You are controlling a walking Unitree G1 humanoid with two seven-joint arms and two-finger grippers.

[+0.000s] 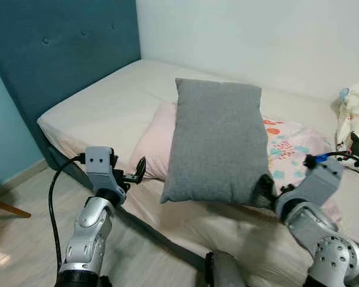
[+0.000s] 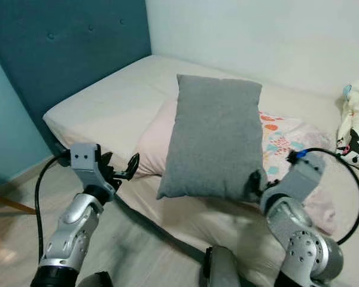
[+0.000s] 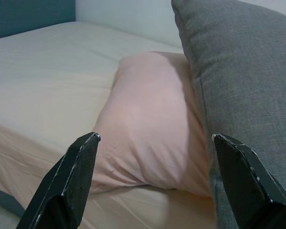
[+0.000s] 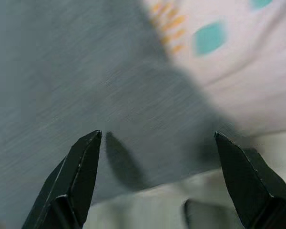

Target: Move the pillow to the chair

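Grey pillow point(image 1: 218, 143) lying on bed point(image 1: 107, 107), on top of pink pillow point(image 1: 152, 146). Both grippers spreading wide: left gripper point(image 3: 152, 186) beside grey pillow, right gripper point(image 4: 157, 181) at its near corner. Step: reaching in. Next: squeezing both sides, lifting.

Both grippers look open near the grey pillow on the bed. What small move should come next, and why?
Probably ease the right gripper forward onto the grey pillow's near corner and close. Its fingers are open right at that corner, not yet pinching fabric. The left gripper is also open, short of the pillow's other edge, beside the pink pillow, so it could close in next for a two-sided lift.
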